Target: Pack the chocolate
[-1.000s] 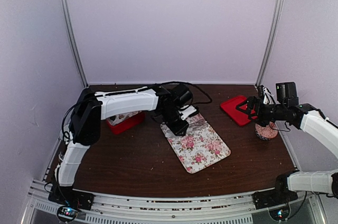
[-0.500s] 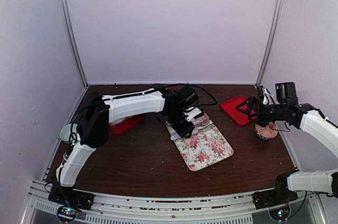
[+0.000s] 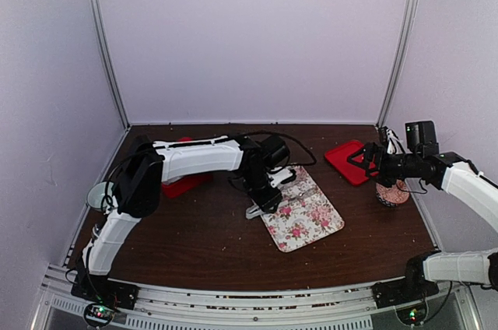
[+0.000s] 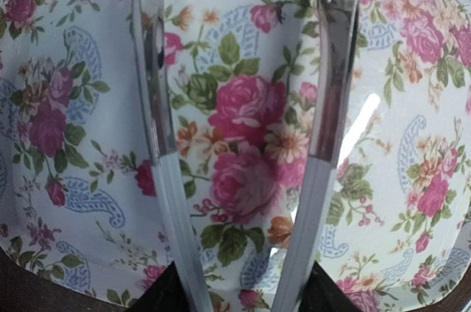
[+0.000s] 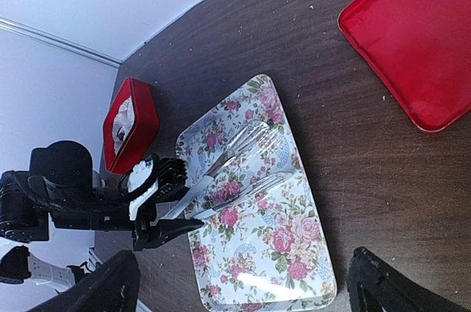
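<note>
Left wrist cam is the useful one here. The tongs (image 4: pixel 322 135) come straight out of the left gripper (image 4: pixel 246 299), which is letting them go at the handle end with its jaws opening. The two forked arms stand sprung apart with nothing between the tips. All that's under them is the flowery tray (image 4: pixel 412 106), with no chocolate on the part you can see.

Going outward, the right wrist cam shows the tongs slanting over the tray, long axis running from its near-left edge toward the far right. The red box (image 5: pixel 147 115) is the other way, off to the gripper's left and behind the tips, near but not touching. It's got white paper (image 5: pixel 125 115) in it and one dark bit (image 5: pixel 120 134) that could be a chocolate, but it's too small to say. My guess is the tongs are being left on the tray, and the left arm is by far the nearer one.

Right gripper (image 5: pixel 250 286) hangs wide open and empty, well apart, near the flat red lid (image 5: pixel 412 47). In the top view a round dish (image 3: pixel 391 194) sits below it, contents hidden.
</note>
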Robot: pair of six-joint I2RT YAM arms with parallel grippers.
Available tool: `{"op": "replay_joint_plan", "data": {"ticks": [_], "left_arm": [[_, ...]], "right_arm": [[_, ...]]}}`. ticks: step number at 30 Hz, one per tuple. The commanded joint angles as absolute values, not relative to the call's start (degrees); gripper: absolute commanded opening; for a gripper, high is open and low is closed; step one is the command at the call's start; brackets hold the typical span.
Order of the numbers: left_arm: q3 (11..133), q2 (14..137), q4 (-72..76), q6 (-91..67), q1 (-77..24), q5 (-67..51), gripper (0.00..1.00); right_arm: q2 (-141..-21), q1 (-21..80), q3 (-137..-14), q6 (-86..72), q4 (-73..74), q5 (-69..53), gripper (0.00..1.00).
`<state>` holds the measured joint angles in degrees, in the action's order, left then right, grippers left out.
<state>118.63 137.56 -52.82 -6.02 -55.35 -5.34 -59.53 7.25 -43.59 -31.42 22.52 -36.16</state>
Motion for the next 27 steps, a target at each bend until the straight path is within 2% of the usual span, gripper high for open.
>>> {"op": "replay_joint_plan", "data": {"ticks": [1, 5, 11, 14, 23, 27], "left_arm": [[117.28, 132.65, -51.81, -5.05, -55.46, -5.32, 0.55], [116.96, 130.67, -50.93, -5.15, -55.37, -5.19, 0.65], [117.11, 126.40, -50.73, -6.20, -54.79, -4.57, 0.72], [116.77, 124.06, -50.63, -6.65, -54.05, -4.18, 0.85], [114.25, 118.83, -50.63, -8.04, -52.50, -1.20, 0.96], [111.98, 116.76, -50.48, -9.35, -51.50, 0.00, 0.98]], "right_arm": [[-59.52, 6.94, -46.29, -31.94, 22.47, -34.31, 1.00], [-60.67, 6.89, -48.87, -31.84, 23.98, -30.99, 1.00], [-64.54, 6.50, -54.97, -30.67, 28.54, -23.09, 0.99], [-66.95, 5.09, -59.10, -29.67, 30.66, -18.31, 0.97], [-78.35, -5.42, -67.28, -26.28, 34.30, -13.48, 0.89], [-84.79, -8.70, -70.88, -23.31, 34.60, -12.96, 0.85]]}}
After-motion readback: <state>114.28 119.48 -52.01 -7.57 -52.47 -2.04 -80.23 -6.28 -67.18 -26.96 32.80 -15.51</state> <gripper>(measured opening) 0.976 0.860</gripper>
